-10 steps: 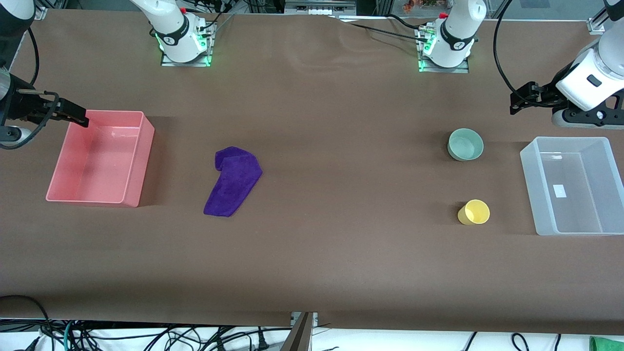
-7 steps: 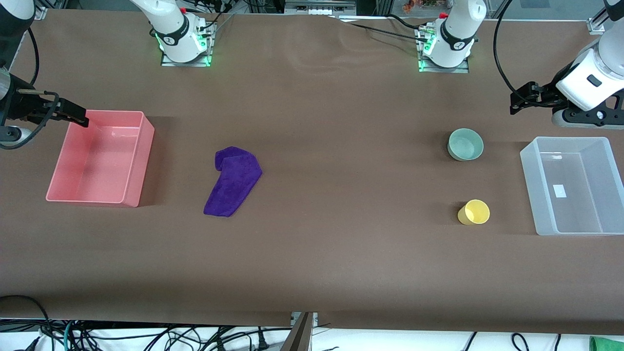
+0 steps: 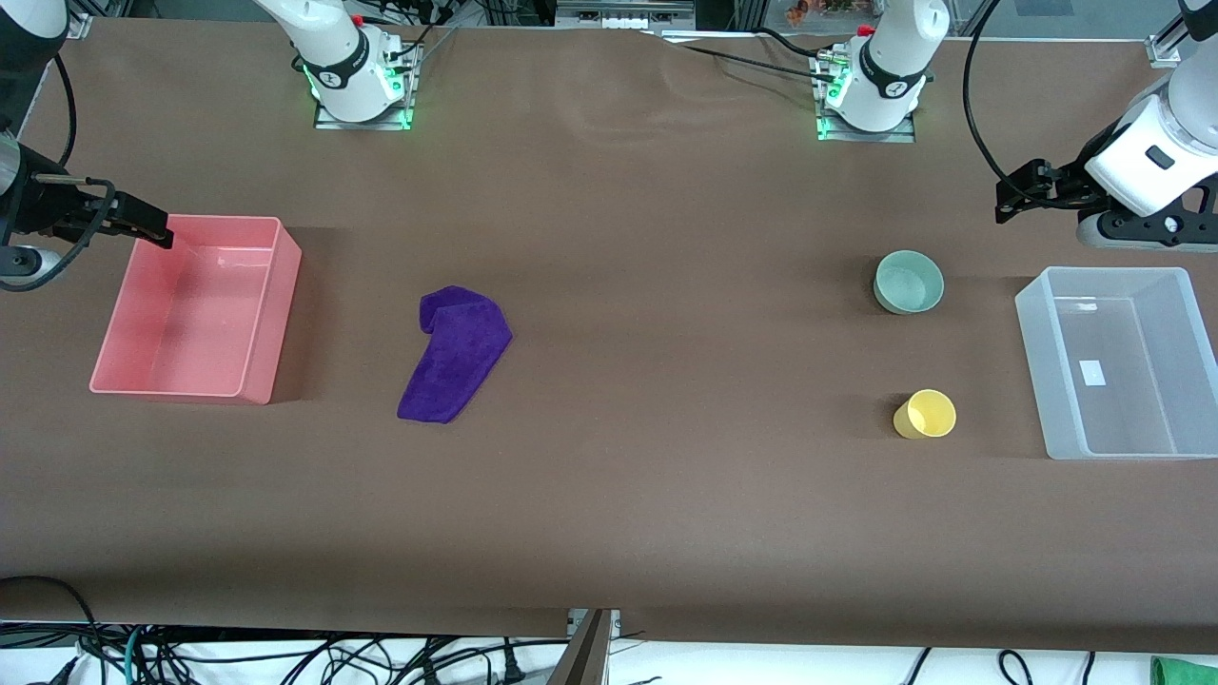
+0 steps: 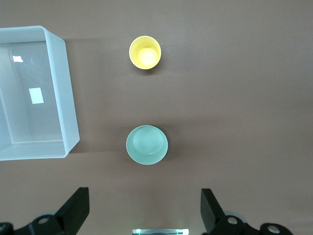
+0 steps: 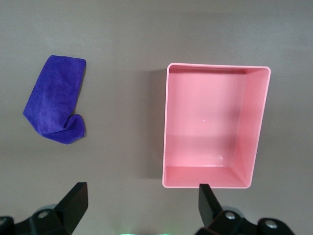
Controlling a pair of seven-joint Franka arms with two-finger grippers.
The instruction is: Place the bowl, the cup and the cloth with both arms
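On the brown table, nothing is lifted yet, and both arms wait high at their own ends.
From the front, the purple cloth point(image 3: 454, 354) lies beside the pink bin point(image 3: 285, 249); bowl point(image 3: 909, 282) and cup point(image 3: 925, 414), the cup nearer the camera, sit beside the clear bin point(image 3: 1037, 285). Left wrist view: left gripper point(image 4: 145, 210) spread wide above the bowl point(image 4: 146, 144), likely light and rigid, so pinch its rim. Right wrist view: right gripper point(image 5: 142, 205) spread too; the cloth point(image 5: 56, 100) looks limp, so grab its bunched fold.
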